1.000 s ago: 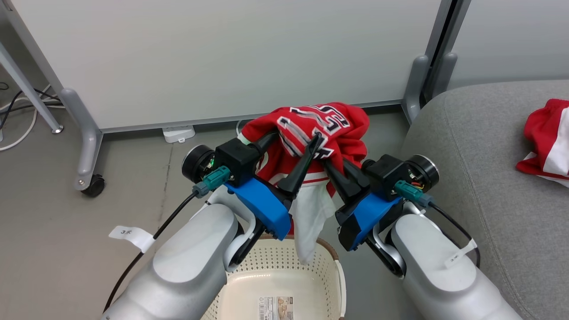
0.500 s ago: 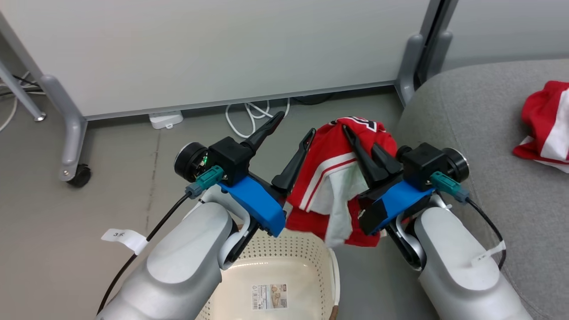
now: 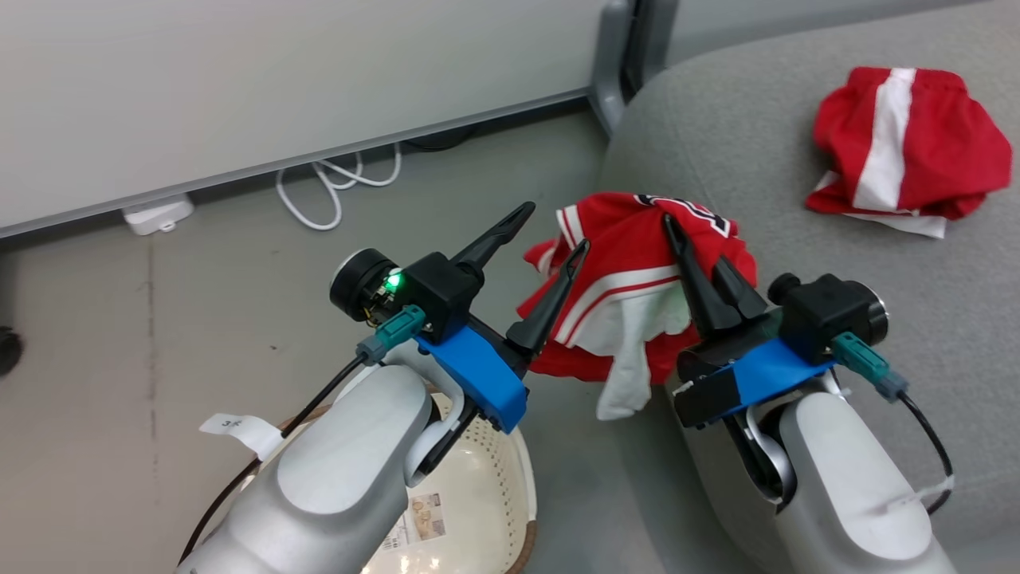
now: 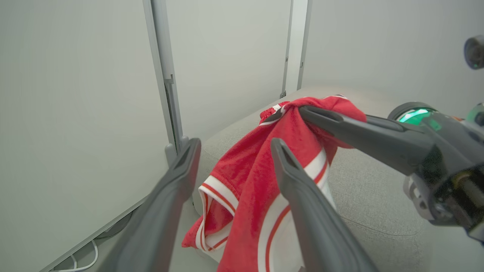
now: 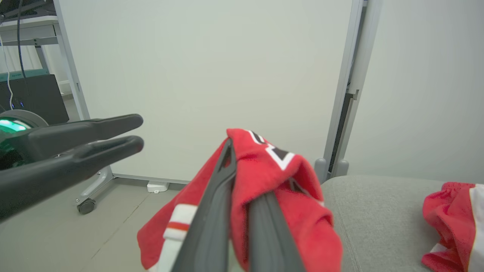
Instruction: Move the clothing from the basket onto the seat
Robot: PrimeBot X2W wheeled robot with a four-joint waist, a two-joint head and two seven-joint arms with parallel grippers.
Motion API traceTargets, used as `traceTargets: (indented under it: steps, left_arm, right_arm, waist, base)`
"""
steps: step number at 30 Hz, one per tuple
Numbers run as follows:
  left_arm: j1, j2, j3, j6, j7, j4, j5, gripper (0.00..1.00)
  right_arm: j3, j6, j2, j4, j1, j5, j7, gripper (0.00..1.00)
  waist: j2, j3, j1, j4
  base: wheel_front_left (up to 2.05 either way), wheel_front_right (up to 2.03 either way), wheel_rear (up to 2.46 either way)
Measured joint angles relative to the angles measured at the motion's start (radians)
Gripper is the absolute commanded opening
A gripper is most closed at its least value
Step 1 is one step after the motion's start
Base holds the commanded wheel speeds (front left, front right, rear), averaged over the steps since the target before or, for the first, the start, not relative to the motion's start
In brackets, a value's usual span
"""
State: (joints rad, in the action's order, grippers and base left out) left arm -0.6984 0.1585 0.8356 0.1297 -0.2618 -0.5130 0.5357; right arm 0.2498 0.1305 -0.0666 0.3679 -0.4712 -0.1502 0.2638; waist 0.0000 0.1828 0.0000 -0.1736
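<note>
A red jersey (image 3: 629, 263) with white trim and dark numbers hangs from my right gripper (image 3: 692, 239), which is shut on its top fold, just over the left edge of the grey seat (image 3: 741, 143). The right wrist view shows the same grip (image 5: 242, 177) on the jersey (image 5: 287, 177). My left gripper (image 3: 554, 231) stands open beside the jersey, its fingers (image 4: 181, 173) holding nothing. Red shorts (image 3: 908, 151) with a white panel lie further back on the seat. The cream basket (image 3: 470, 510) sits on the floor under my left forearm.
White partition panels on grey posts (image 3: 613, 56) stand behind the floor and the seat. A white cable (image 3: 335, 183) and a power strip (image 3: 155, 215) lie at their foot. Bare grey floor spreads to the left.
My left gripper has stayed open. The right gripper has carried the jersey rightward to the seat's edge. The head camera has swung right.
</note>
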Motion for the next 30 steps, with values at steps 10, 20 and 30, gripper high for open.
traceTargets:
  steps: [10, 20, 30]
  left_arm:
    - [-0.012, -0.003, 0.045, 0.0, 0.0, 0.005, -0.002, 1.0]
    - [-0.023, -0.003, 0.079, 0.0, 0.0, 0.002, 0.0, 1.0]
    - [-0.044, -0.002, 0.078, 0.0, 0.0, 0.018, -0.003, 1.0]
  right_arm:
    - [-0.052, 0.0, 0.0, -0.093, 0.105, 0.008, 0.0, 0.0]
    - [-0.08, 0.0, 0.002, -0.132, 0.167, 0.007, 0.0, 0.0]
    - [-0.192, 0.0, -0.026, -0.193, 0.112, 0.007, 0.0, 0.0]
  waist:
    - [0.0, 0.034, 0.0, -0.117]
    - [0.0, 0.047, 0.0, -0.199]
    - [0.0, 0.065, 0.0, -0.17]
  base:
    - [0.0, 0.0, 0.0]
    - [0.0, 0.0, 0.0]
    - [0.0, 0.0, 0.0]
